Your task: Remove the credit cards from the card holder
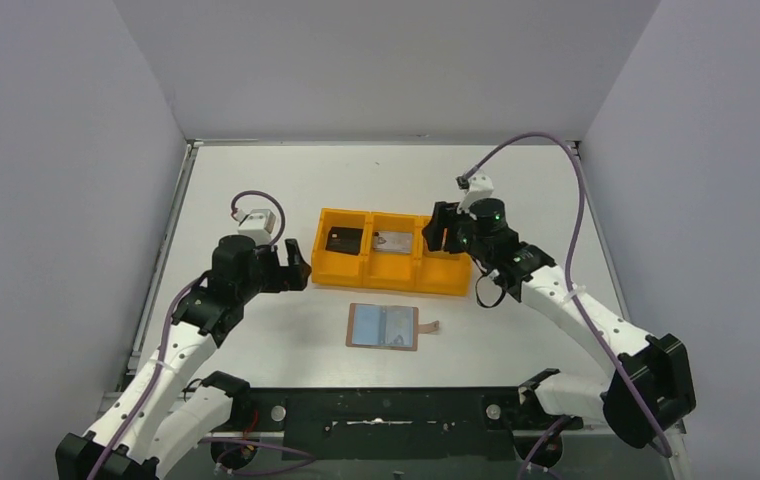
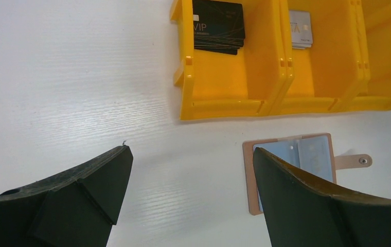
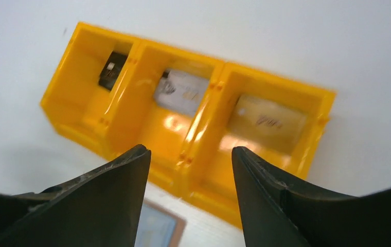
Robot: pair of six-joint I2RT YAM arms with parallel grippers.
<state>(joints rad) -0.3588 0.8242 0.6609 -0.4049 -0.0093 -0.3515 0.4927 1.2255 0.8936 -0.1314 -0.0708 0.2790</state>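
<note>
Right gripper [image 3: 189,150] parted, empty, over orange tray [image 3: 286,81] containing gold-tan card [image 3: 268,121]; left gripper [image 2: 191,151] wide apart, empty. Possible fault: low withdrawal clipping tray wall, dislodging card

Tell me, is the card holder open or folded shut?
Open: the card holder lies spread flat, both grey-blue inner panels facing up.

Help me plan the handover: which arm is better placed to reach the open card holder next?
Probably left. The left gripper is wide open and empty, with bare table between it and the card holder. The right gripper hangs over the orange tray, beyond its near wall.
</note>
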